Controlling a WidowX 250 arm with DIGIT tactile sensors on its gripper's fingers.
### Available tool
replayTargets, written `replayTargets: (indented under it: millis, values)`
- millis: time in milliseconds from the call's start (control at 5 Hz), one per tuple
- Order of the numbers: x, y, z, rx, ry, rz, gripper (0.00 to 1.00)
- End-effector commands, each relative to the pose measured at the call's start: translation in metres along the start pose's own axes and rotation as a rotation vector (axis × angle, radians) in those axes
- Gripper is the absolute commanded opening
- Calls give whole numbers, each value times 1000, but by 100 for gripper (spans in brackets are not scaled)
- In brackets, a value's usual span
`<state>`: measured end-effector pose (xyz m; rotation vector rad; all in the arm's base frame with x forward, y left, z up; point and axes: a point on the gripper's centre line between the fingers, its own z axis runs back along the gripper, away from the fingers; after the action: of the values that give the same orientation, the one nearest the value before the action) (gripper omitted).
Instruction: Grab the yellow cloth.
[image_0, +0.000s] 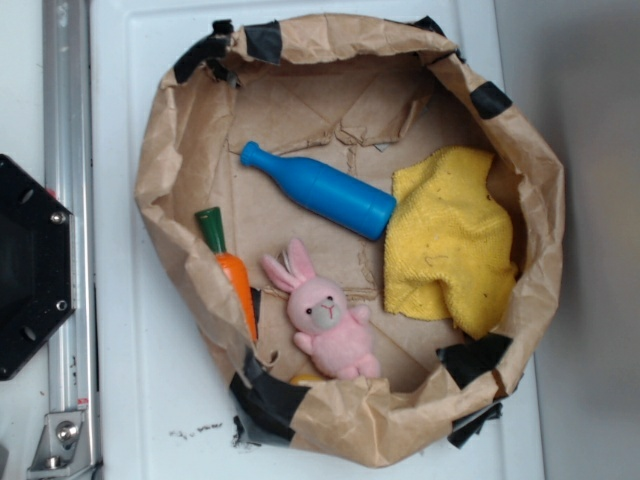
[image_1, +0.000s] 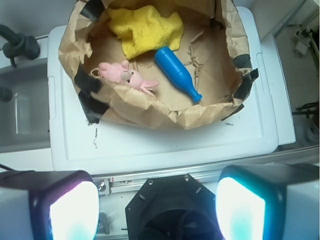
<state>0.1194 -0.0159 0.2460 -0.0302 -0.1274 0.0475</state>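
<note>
The yellow cloth (image_0: 447, 238) lies crumpled inside the brown paper-lined basin (image_0: 170, 150), against its right wall. In the wrist view the yellow cloth (image_1: 146, 30) sits at the far top of the basin. My gripper (image_1: 157, 207) hovers well back from the basin, above the black robot base (image_1: 170, 210). Its two glowing fingertips (image_1: 75, 210) stand wide apart with nothing between them. The gripper does not show in the exterior view.
A blue bottle (image_0: 318, 190) lies just left of the cloth. A pink plush bunny (image_0: 327, 322) and an orange carrot (image_0: 230, 275) rest in the basin's lower left. The basin sits on a white lid (image_1: 165, 145). A metal rail (image_0: 68, 200) runs along the left.
</note>
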Motion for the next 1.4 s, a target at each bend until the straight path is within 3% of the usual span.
replayTargets:
  millis: [0, 200, 400, 600, 800, 1000, 1200]
  values:
    - [0, 0, 0, 0, 0, 0, 100]
    - [42, -24, -57, -58, -43, -28, 100]
    - [87, -27, -106, -60, -110, -67, 100]
    - [131, -21, -155, -56, -101, -93, 100]
    - [148, -4, -170, -106, -93, -116, 100]
    - [147, 11, -129, -207, -159, -98, 100]
    - [151, 12, -104, -213, -184, -99, 100]
